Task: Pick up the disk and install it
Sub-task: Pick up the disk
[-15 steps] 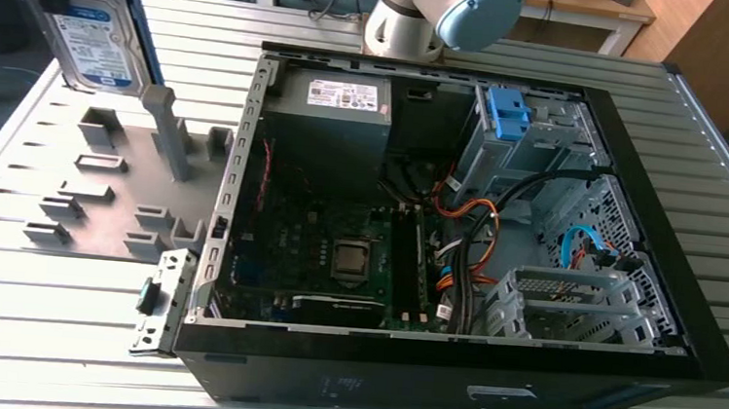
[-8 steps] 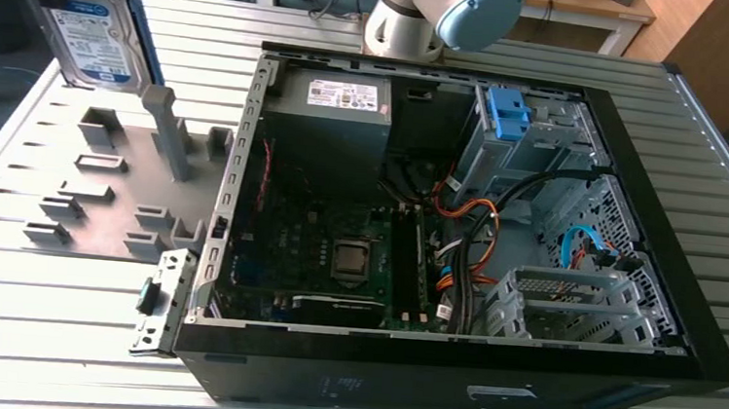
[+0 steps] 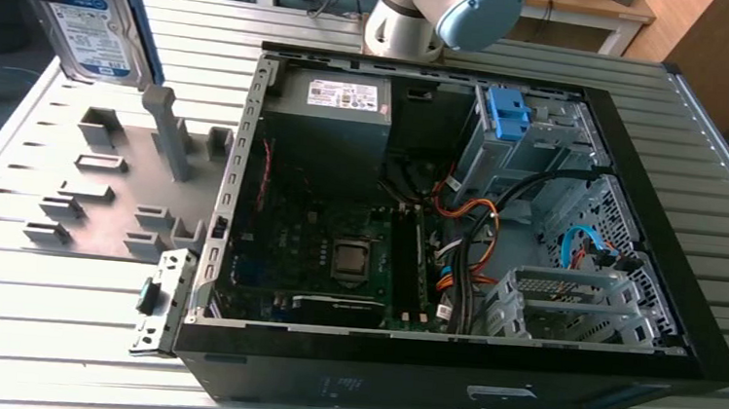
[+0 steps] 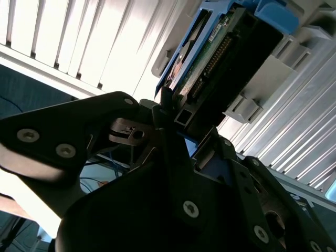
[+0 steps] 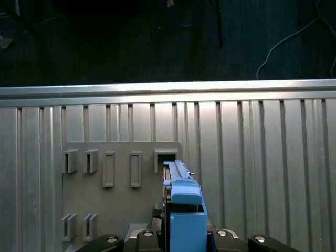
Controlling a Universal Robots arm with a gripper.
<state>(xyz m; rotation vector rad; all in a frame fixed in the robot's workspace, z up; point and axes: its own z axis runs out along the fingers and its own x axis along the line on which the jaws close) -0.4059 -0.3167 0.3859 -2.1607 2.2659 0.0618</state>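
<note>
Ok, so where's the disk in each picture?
Exterior view: the disk stands upright at the top of the exterior view's left, above the slotted grey plate.
Second wrist view: the disk is edge-on, circuit board showing, sticking out of the pincer.
First wrist view: the disk's blue-railed edge stands against the slotted grey plate.
Shared landmark: the ribbed metal table.

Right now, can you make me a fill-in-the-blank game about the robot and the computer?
The gripper is shut on the disk, whose side rails are ____.
The grey slotted plate lies on the exterior view's ____ of the computer case.
The case and plate both rest on a ribbed metal ____.
Missing words: blue, left, table.
</note>
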